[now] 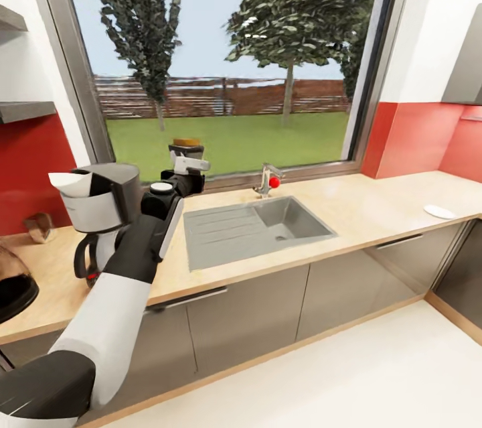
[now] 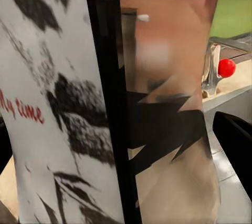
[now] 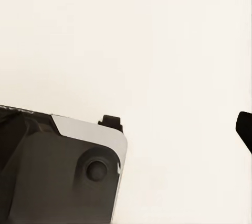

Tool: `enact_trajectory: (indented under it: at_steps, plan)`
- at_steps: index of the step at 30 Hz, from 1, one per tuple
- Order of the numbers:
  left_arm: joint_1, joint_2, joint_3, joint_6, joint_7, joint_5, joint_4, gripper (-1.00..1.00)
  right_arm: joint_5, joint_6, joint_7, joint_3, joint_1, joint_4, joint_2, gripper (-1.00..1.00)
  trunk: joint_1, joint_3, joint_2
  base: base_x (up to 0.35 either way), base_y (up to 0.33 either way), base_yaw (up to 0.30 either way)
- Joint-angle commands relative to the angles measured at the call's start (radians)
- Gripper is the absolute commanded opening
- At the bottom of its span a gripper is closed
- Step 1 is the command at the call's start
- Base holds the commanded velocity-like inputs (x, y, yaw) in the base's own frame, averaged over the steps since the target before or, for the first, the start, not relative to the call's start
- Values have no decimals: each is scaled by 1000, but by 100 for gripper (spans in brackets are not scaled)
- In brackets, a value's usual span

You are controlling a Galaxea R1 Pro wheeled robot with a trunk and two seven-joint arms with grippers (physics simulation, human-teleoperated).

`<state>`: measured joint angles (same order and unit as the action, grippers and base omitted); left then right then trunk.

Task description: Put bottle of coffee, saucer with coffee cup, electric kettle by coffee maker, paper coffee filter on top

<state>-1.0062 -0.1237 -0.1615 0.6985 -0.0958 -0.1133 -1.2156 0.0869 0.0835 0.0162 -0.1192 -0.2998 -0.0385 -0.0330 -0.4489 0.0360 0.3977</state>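
The brown-capped glass bottle of coffee with a white printed label stands upright, its long axis vertical and its cap uppermost, held just above the beige wooden countertop in front of the window sill. It sits to the right of the black-and-white coffee maker and near it, between that machine and the grey steel sink. In the left wrist view the bottle is very close, its label carrying black blotches and red script, with a clear glass side beside it.

The left gripper grasps the bottle from below the cap, its jaws closed around the body. The left arm, white at the upper part and black at the forearm, reaches forward and up across the counter, passing just right of the coffee maker, with the wrist bent toward the window.

A white paper coffee filter rests tilted on top of the coffee maker. A chrome tap with a red knob stands behind the sink, further right of the coffee maker. A white saucer lies on the countertop well apart from it, far to the right.

The right gripper appears over pale floor; I cannot tell how its jaws stand.
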Motion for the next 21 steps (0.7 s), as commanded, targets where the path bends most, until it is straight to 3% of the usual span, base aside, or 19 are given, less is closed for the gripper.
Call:
enact_trajectory:
  at_steps: [1,6,13,15,21]
  plan:
    - [15,0,-1,2,-3,-9,-1,-100,8,3,1,0,-1,0,0,100,-1,2,2,267,-217,0]
    - [33,1,-1,-62,-22,-10,10,-100,8,3,1,1,-1,-28,-1,100,-1,2,2,277,-214,0]
    - [39,0,-1,-70,-32,-10,11,-100,8,2,1,-2,-1,-30,0,100,-1,2,2,280,-202,0]
    - [68,1,-2,-73,-71,-8,1,-100,9,1,1,-3,-1,-29,1,100,-1,5,2,55,-258,142]
    - [74,1,-3,-74,-95,-6,-1,-100,10,2,1,-2,-1,-29,-2,100,-1,11,2,16,-268,191]
